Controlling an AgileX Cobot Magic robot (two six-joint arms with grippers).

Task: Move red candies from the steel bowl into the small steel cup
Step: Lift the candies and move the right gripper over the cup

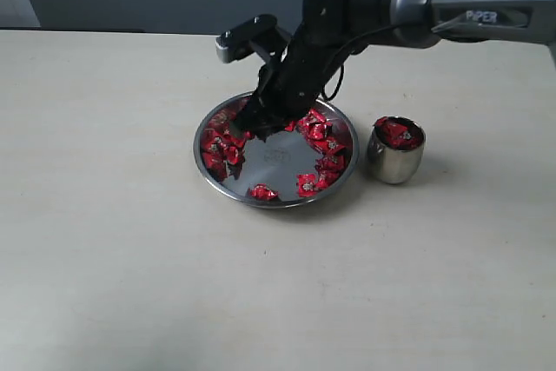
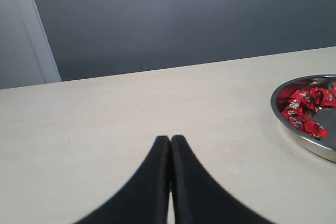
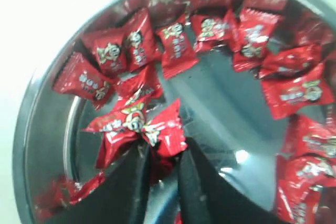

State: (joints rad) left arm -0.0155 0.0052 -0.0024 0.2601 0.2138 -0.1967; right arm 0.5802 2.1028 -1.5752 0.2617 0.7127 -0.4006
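While my right gripper moves above the steel bowl, its jaws, drawn nearly together, pinch one red candy by the wrapper, already lifting it. The small steel cup sits just beside the bowl. My left gripper, closed and empty, rests apart from the bowl.

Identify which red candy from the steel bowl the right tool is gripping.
The crumpled candy pinched between the right tool's tips; the other candies lie loose around the steel bowl.
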